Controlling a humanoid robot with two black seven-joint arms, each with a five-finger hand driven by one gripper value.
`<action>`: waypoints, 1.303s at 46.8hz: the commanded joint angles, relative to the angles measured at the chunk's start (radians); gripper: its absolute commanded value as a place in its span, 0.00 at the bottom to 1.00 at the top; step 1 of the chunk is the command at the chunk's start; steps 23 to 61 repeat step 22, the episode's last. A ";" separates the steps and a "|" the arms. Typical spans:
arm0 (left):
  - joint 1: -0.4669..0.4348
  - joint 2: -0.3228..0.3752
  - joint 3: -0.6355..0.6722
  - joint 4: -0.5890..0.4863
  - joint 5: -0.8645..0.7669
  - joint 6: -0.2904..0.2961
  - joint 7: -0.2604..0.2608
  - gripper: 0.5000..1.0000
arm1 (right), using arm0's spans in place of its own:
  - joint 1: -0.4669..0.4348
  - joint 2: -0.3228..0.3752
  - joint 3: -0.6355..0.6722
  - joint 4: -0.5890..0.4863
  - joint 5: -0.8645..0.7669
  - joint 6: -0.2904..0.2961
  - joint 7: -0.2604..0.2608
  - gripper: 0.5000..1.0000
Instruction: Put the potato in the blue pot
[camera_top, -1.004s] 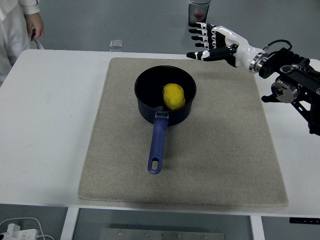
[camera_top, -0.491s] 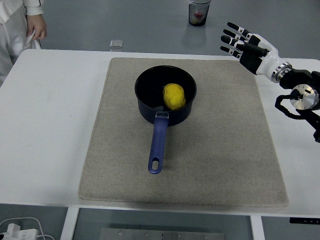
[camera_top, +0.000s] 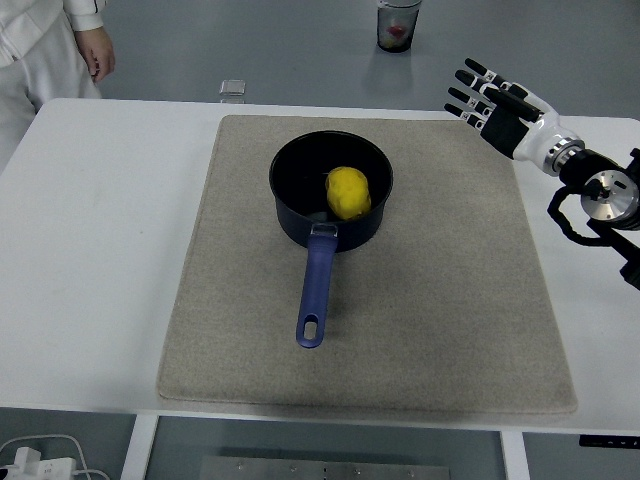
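potato inside blue pot — robot hand well apart, fingers spread

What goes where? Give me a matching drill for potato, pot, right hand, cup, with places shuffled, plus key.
1 potato
2 pot
3 right hand
4 cup

A on the mat
B beyond the table's far edge
C inside the pot
D open, above the mat's far right corner

Pairs: 1-C, 2-A, 3-D, 4-B
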 joint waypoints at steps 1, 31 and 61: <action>0.000 0.000 0.000 -0.001 0.000 0.000 0.000 0.99 | -0.009 -0.004 0.000 -0.016 -0.007 0.002 0.002 0.86; 0.000 0.000 0.000 0.001 0.000 0.000 0.000 0.99 | -0.024 0.000 -0.002 -0.040 -0.014 0.005 0.033 0.86; 0.000 0.000 0.000 0.001 0.000 0.000 0.000 0.99 | -0.024 0.000 -0.002 -0.040 -0.014 0.005 0.033 0.86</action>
